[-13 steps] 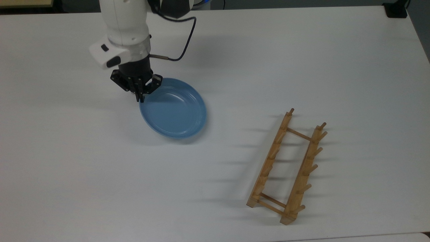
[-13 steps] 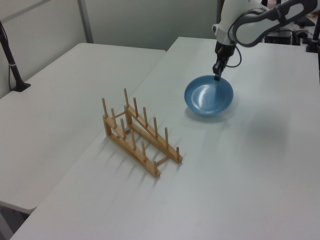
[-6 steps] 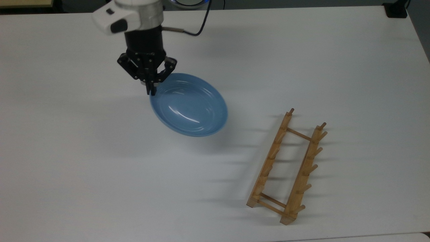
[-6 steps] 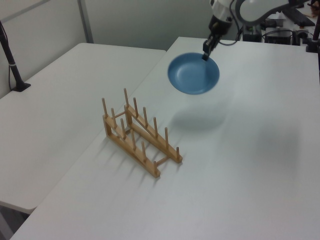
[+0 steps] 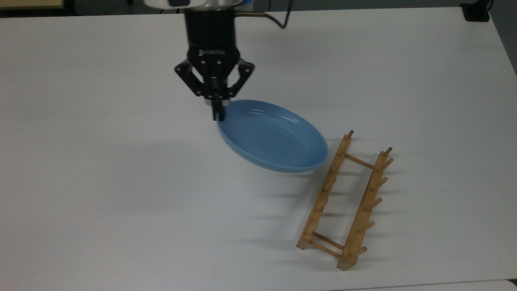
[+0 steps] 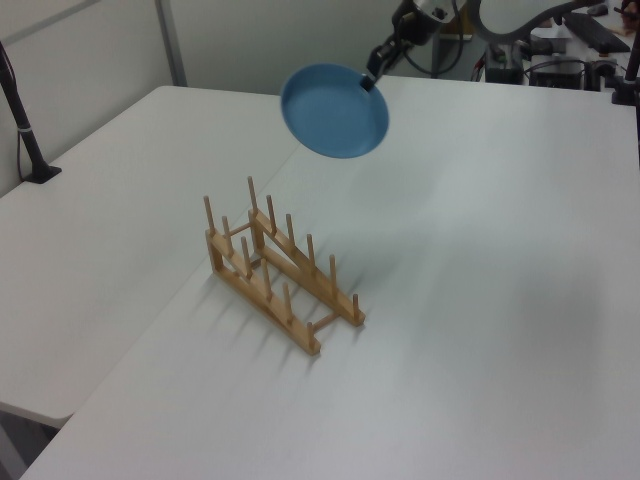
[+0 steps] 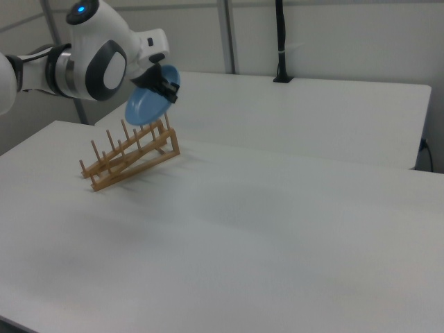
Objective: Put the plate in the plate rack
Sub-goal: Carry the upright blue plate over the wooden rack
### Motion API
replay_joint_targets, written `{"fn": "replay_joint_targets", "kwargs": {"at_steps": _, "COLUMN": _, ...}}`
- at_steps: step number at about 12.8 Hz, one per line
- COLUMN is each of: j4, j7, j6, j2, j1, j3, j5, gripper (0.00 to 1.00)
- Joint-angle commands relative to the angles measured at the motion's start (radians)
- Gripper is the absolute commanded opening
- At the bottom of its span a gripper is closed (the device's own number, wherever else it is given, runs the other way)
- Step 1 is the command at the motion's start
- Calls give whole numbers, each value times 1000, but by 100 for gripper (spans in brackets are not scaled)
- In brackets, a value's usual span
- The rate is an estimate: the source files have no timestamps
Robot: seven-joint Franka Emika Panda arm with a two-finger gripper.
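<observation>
The gripper (image 5: pixel 218 114) is clamped on the rim of the plate (image 5: pixel 274 137), which hangs tilted in the air above the white table (image 5: pixel 121 194), touching nothing else. The plate rack (image 5: pixel 345 202) stands on the table with every slot unoccupied. In the top view the plate's lower edge lies just beside the rack's far end.

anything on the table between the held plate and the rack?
Nothing. In the left view, the plate, pinched at its rim by the gripper, hangs in the air, and the white table from under it to the plate rack is bare.
</observation>
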Motion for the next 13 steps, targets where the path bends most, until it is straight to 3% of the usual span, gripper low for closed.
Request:
{"fn": "replay_joint_targets", "kwargs": {"at_steps": 1, "j4": 2, "j7": 35, "j6": 173, "j2": 24, "j1": 20, "j3": 14, "j5": -32, "gripper": 0}}
{"fn": "replay_joint_targets", "kwargs": {"at_steps": 4, "j4": -4, "j7": 37, "j6": 303, "j2": 64, "j1": 56, "j3": 14, "j5": -140, "gripper": 0}}
{"fn": "replay_joint_targets", "kwargs": {"at_steps": 6, "j4": -2, "j7": 67, "j6": 313, "j2": 86, "j1": 62, "j3": 14, "j5": -266, "gripper": 0}}
{"fn": "replay_joint_targets", "kwargs": {"at_steps": 9, "j4": 10, "j7": 304, "j6": 313, "j2": 147, "j1": 79, "j3": 13, "j5": -577, "gripper": 0}}
{"fn": "replay_joint_targets", "kwargs": {"at_steps": 11, "j4": 76, "j7": 517, "j6": 311, "j2": 187, "j1": 91, "j3": 13, "j5": -809, "gripper": 0}}
{"fn": "replay_joint_targets", "kwargs": {"at_steps": 12, "j4": 118, "j7": 611, "j6": 307, "j2": 204, "j1": 93, "j3": 13, "j5": -905, "gripper": 0}}
{"fn": "replay_joint_targets", "kwargs": {"at_steps": 13, "j4": 139, "j7": 658, "j6": 305, "j2": 207, "j1": 91, "j3": 13, "j5": -946, "gripper": 0}}
